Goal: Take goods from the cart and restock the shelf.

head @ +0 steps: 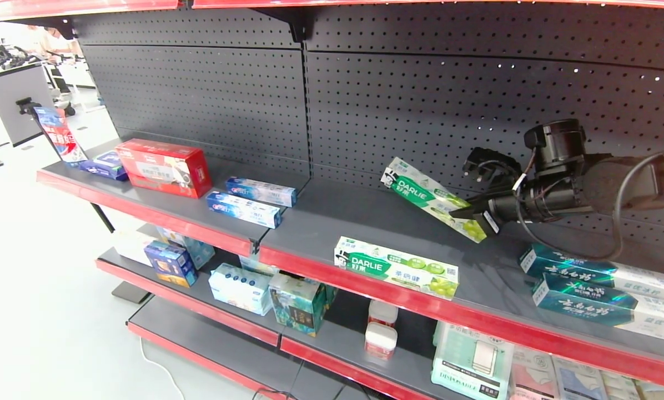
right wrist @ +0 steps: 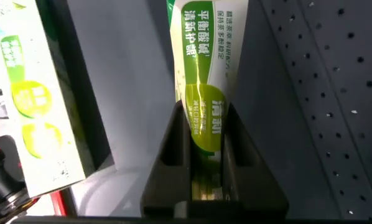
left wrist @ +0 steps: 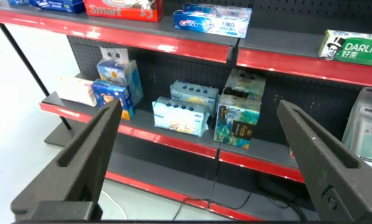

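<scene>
The green toothpaste box (head: 429, 197) is clamped by one end between the narrowed fingers of the right gripper (head: 473, 219), and its length is carried out beyond the fingertips, tilted above the shelf (head: 321, 216) and close to the pegboard (head: 421, 105). A second green box (head: 396, 266) is laid beside the gripper, at the shelf's front edge. The left gripper (left wrist: 198, 107) is spread wide, with nothing gripped.
</scene>
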Motion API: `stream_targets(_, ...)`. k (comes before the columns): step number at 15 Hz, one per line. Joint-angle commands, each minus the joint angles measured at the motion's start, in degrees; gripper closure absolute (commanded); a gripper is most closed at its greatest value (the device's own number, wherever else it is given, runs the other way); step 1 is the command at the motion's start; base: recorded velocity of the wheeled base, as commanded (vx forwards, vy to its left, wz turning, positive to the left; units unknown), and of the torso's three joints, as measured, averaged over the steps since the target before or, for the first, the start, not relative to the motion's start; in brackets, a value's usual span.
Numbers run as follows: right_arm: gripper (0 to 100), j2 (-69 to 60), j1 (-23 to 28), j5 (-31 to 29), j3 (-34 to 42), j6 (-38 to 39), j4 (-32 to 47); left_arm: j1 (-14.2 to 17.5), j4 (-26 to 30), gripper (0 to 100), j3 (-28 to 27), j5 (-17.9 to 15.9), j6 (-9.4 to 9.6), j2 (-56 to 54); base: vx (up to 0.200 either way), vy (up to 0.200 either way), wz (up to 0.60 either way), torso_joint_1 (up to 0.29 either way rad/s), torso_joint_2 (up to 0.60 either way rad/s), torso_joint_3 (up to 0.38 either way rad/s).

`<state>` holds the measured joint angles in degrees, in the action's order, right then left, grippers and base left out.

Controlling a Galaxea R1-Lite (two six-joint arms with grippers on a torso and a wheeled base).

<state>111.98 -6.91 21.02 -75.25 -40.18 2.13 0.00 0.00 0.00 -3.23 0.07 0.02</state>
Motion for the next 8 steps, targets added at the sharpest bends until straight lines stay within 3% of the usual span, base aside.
stream_targets(1, 100, 1.6, 0.0, -0.2, -0.5, -0.2, 0.0, 0.0, 0.0, 0, 0.0, 0.0, 0.01, 0.0, 0.0, 0.0, 0.0, 0.0, 0.0, 0.0)
stream_targets(8, 100, 2.8, -1.0, -0.2, 0.4, -4.2, 1.2, 0.0, 0.0, 0, 0.0, 0.0, 0.01, 0.0, 0.0, 0.0, 0.0, 0.0, 0.0, 0.0)
